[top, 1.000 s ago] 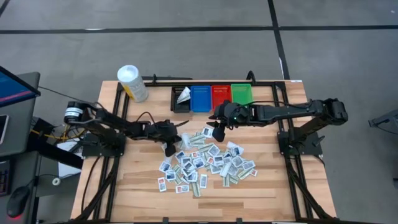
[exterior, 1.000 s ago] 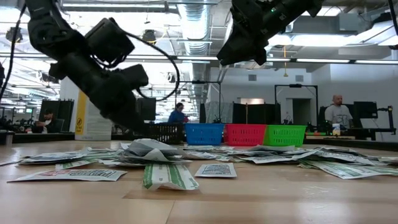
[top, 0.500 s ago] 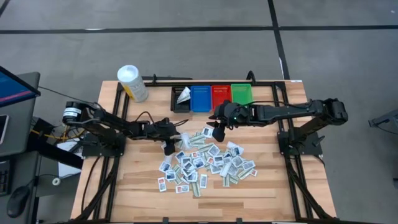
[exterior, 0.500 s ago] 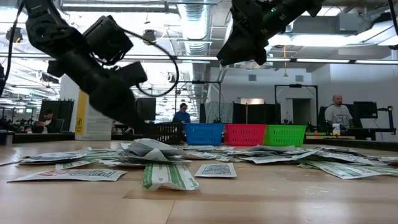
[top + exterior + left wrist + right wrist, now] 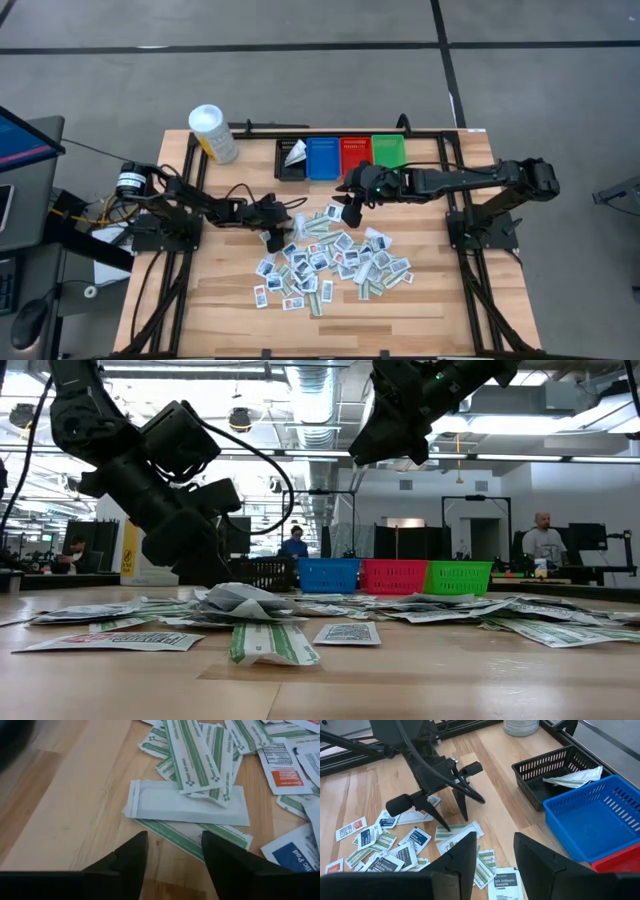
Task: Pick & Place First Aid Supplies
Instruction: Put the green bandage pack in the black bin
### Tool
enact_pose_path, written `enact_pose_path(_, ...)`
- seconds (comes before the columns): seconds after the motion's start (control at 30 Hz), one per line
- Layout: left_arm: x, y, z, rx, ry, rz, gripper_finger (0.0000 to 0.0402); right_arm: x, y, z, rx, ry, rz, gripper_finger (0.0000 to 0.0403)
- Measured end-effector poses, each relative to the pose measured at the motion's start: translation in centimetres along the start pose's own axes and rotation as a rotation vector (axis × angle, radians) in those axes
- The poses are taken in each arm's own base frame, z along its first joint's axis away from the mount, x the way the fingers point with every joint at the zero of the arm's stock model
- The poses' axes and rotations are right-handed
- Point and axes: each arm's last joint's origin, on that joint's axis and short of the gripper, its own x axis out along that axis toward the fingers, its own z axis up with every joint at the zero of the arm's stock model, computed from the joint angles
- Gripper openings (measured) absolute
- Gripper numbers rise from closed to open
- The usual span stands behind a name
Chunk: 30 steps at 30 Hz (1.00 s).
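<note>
Left hand (image 5: 277,237): open, empty, left of frame centre, over packets (image 5: 330,262).
Right hand (image 5: 349,212): open, empty, centre.

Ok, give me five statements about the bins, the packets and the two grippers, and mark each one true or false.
1. The black bin already holds white packets. True.
2. The blue bin holds a pile of packets. False: it looks empty.
3. The left gripper is open, with nothing between its fingers, at the edge of the packet pile. True.
4. The right gripper is resting inside the green bin. False: it hangs above the pile, on the near side of the bins.
5. The white tub stands in the middle of the packet pile. False: it stands apart, near the far left corner of the table.
</note>
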Motion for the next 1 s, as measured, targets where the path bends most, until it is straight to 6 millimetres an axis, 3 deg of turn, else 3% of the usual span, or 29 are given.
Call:
enact_pose_path(0.13, -0.1, 0.1, 0.0, 0.0, 0.0, 0.014, 0.0148, 0.0, 0.0, 0.0, 0.0, 0.0, 0.0, 0.0126)
enact_pose_path(0.43, -0.2, 0.1, -0.1, -0.054, 0.005, 0.024, 0.0011, 0.0, 0.0, 0.0, 0.0, -0.001, 0.0, 0.0126)
enact_pose_path(0.67, -0.5, 0.0, 0.0, -0.093, 0.001, 0.016, 0.0005, 0.0, 0.0, 0.0, 0.0, -0.001, 0.0, 0.0126)
enact_pose_path(1.0, -3.5, 0.7, 1.4, -0.103, -0.048, 0.082, 0.0004, 0.0, 0.0, 0.2, 0.004, -0.018, 0.003, 0.0126)
